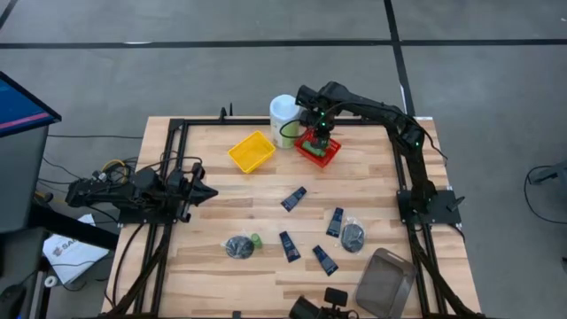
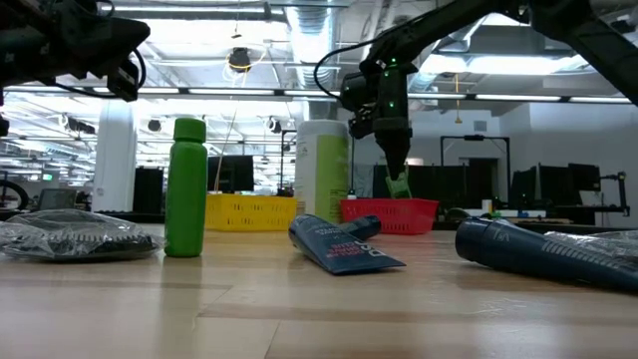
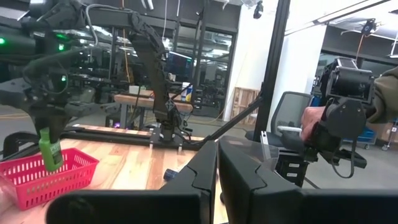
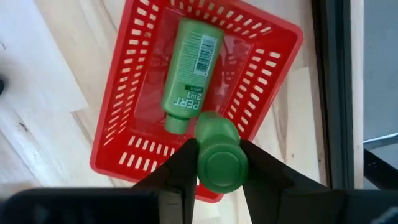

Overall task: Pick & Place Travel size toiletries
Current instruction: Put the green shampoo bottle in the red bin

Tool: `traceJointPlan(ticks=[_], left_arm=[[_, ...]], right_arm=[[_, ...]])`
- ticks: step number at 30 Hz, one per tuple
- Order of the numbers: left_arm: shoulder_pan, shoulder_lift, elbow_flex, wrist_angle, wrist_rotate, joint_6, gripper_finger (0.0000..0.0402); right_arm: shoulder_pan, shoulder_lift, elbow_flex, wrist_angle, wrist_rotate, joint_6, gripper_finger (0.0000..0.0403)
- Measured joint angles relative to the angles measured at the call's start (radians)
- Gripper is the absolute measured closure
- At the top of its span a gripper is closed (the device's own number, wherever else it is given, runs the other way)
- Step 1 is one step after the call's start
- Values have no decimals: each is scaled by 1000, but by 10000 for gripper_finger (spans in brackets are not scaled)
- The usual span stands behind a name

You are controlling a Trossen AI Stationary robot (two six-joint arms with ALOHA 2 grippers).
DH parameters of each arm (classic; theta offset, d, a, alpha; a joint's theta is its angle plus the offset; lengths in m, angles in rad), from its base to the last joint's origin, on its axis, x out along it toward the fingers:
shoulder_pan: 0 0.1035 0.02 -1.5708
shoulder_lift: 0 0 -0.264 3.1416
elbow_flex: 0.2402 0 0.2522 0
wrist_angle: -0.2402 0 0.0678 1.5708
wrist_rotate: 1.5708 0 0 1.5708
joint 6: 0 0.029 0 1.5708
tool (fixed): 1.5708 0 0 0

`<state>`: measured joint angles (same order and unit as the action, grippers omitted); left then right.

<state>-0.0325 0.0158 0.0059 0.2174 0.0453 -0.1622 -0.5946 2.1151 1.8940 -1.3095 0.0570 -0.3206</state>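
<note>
My right gripper [image 4: 221, 163] hangs over the red basket [image 1: 317, 149] at the table's far side, shut on a short green bottle [image 2: 399, 184]. A second green bottle [image 4: 189, 74] lies flat inside the basket [image 4: 124, 124]. Another green bottle [image 2: 185, 186] stands upright near the table's near edge. Several navy tubes [image 1: 293, 198] and two clear-wrapped dark bundles [image 1: 237, 246] [image 1: 353, 237] lie flat on the wood. My left gripper [image 3: 217, 180] waits shut at the table's left side [image 1: 199, 190]. My right gripper pinches the green bottle's upper end [image 4: 221, 140] between its two fingers [image 4: 180, 168], which come from above and point down. The bottle hangs upright below the fingers, lifted clear, its lower end [image 2: 400, 191] below the red basket's rim [image 2: 389, 204].
A yellow basket [image 1: 252, 151] and a tall pale canister with a white lid [image 1: 283, 115] stand left of the red basket. A grey container [image 1: 385, 282] sits at the near right corner. A dark frame rail [image 1: 394, 159] runs along the table's right side.
</note>
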Motion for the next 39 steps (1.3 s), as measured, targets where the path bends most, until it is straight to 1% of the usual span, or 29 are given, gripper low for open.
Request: traceJointPlan(ticks=[3,14,39], left_arm=[[0,0,0,1,0,0,390],[0,0,0,10,0,0,390],[0,0,0,12,0,0,390]], right_arm=[[4,2,-18,7,1,7,311],[4,1,-18,26,1,15,311],[6,1,-18,29,0,97,312]])
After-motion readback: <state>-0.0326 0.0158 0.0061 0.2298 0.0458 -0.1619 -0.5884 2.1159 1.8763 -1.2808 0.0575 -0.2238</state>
